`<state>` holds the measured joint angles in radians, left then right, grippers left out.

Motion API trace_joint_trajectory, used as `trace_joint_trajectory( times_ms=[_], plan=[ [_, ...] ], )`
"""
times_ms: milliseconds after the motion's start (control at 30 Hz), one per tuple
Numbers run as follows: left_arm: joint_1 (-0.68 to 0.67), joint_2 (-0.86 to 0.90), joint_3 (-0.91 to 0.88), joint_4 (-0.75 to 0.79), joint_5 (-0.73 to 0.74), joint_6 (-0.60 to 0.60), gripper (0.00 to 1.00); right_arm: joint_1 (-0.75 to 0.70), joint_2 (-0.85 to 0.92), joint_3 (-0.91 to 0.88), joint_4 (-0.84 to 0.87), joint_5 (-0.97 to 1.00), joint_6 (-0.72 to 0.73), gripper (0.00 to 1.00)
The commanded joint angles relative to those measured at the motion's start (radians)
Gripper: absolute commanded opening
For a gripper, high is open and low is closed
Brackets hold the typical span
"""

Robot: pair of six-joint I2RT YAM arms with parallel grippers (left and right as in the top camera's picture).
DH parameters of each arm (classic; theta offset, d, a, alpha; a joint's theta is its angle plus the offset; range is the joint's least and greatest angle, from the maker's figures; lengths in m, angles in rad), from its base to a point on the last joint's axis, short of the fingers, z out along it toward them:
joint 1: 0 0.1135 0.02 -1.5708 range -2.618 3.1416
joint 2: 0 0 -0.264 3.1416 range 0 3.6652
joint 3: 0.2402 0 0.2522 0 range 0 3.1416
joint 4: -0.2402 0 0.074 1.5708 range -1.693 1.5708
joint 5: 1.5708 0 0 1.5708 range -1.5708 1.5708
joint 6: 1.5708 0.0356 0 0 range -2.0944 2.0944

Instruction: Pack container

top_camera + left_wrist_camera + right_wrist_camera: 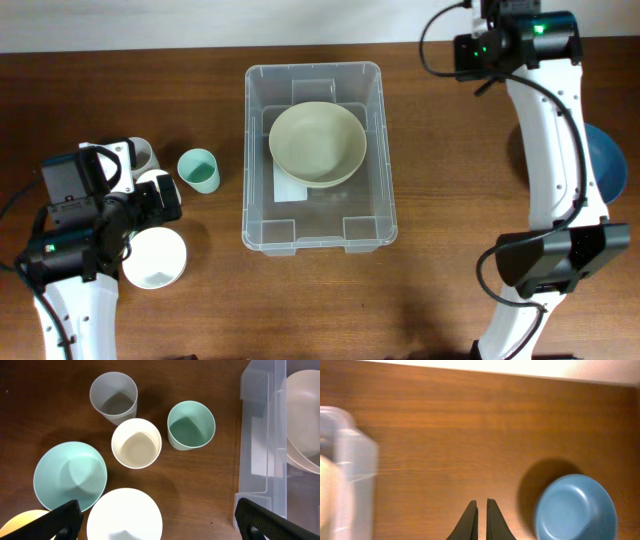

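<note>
The clear plastic container (318, 225) stands mid-table with a cream bowl (317, 141) inside it; its wall also shows in the left wrist view (260, 435) and the right wrist view (350, 475). My left gripper (159, 532) is open above a white bowl (125, 512), left of the container. Near it are a mint bowl (70, 475), a cream cup (136, 443), a mint cup (190, 425) and a grey cup (113, 397). My right gripper (481, 520) is shut and empty above bare table, left of a blue bowl (575, 507).
A yellow-orange item (22, 522) peeks in at the left wrist view's lower left. The blue bowl (605, 160) sits at the table's right side, partly behind the right arm. The table's far edge meets a white wall.
</note>
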<state>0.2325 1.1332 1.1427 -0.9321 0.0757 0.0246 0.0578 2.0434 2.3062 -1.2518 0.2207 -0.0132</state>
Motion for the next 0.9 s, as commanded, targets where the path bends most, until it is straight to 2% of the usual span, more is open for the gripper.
trace_joint_trajectory(
  times_ms=[0,67,100,133,167,233,267,467,633,700,867],
  plan=[
    [0.005,-0.005,0.019,-0.005,0.007,-0.01,0.99,-0.076,0.016,-0.051,-0.001,0.08,0.069,0.04],
    [0.005,-0.005,0.019,-0.005,0.007,-0.01,0.99,-0.122,0.019,-0.088,-0.002,0.079,0.106,0.09],
    [0.005,-0.005,0.019,-0.005,0.007,-0.01,0.99,-0.141,0.021,-0.103,-0.002,0.074,0.121,0.27],
    [0.005,-0.005,0.019,-0.004,0.007,-0.011,0.99,-0.167,0.023,-0.129,-0.002,0.056,0.13,0.58],
    [0.005,-0.005,0.019,-0.004,0.007,-0.011,0.99,-0.188,0.024,-0.153,0.003,0.029,0.13,0.69],
    [0.005,-0.005,0.019,-0.005,0.008,-0.011,0.99,-0.226,0.024,-0.203,0.019,-0.024,0.13,0.84],
    [0.005,-0.005,0.019,-0.004,0.011,-0.011,0.99,-0.256,0.024,-0.25,0.046,-0.06,0.13,1.0],
    [0.005,-0.005,0.019,-0.004,0.015,-0.014,0.99,-0.336,0.024,-0.458,0.207,-0.136,0.132,0.99],
    [0.005,-0.005,0.019,-0.004,0.015,-0.014,0.99,-0.368,0.024,-0.637,0.365,-0.126,0.135,0.99],
    [0.005,-0.005,0.019,-0.004,0.015,-0.014,0.99,-0.379,0.024,-0.713,0.443,-0.066,0.171,1.0],
    [0.005,-0.005,0.019,-0.004,0.015,-0.014,0.99,-0.381,0.024,-0.818,0.563,-0.01,0.176,0.9]
  ],
)
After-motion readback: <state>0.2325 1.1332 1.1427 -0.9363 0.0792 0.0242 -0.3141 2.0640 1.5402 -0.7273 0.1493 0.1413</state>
